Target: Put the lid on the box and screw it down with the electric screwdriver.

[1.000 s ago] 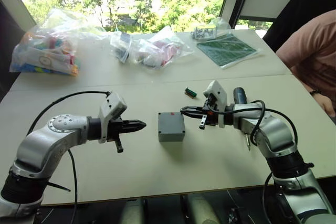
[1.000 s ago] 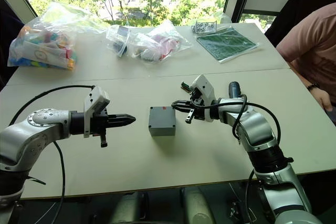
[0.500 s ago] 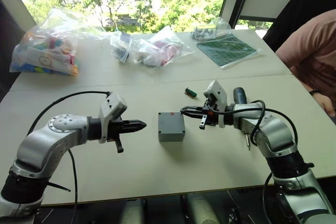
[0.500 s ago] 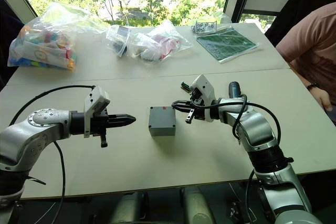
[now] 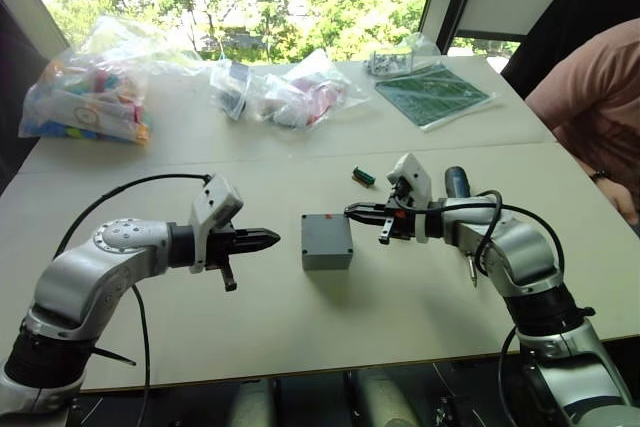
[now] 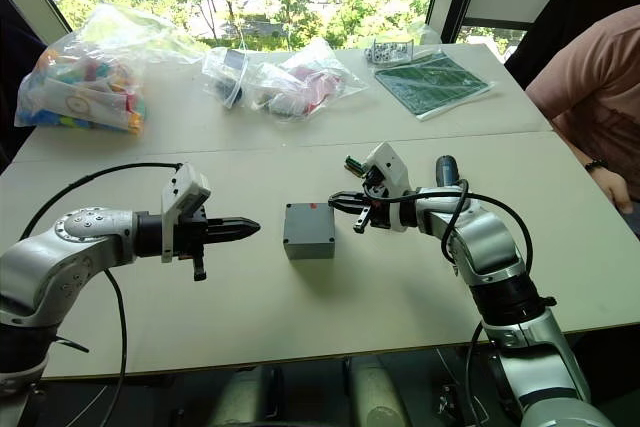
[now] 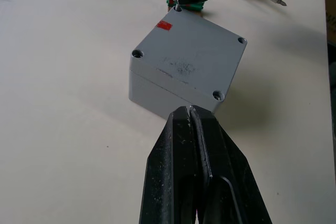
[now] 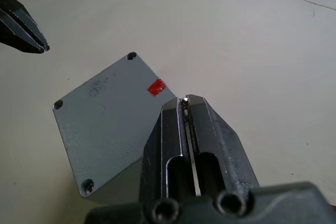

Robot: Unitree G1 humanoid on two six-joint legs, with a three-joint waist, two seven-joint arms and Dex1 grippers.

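lid: we see the shallow square grey plastic lid (image 7: 190, 48) already seated on the box, flush, corner holes showing; we can't tell if any screw is in.
box: small grey plastic cube-like box (image 5: 326, 242) sits mid-desk between the two tools, red mark near the edge facing the right tool.
desk: pale flat desk (image 5: 300, 327), bare around the box.
left tool: left tool (image 5: 268, 238) has its black fingers pressed together, holding nothing, pointing at the box, a gap away.
right tool: right tool (image 5: 352, 212) fingers together, tip just at the box's far right top corner by the red mark; we can't tell if it touches.
screwdriver: black pen-shaped electric screwdriver (image 5: 457, 185) with thin metal bit lies on the desk behind the right forearm, not held.
handling: we judge the box light, stiff, smooth-sided, so it'll slide if pushed; pinch it across opposite side walls to steady it. The screwdriver looks rigid and round, likely to roll; take it mid-barrel, bit down.
next: we reckon the screwdriver pickup comes next.
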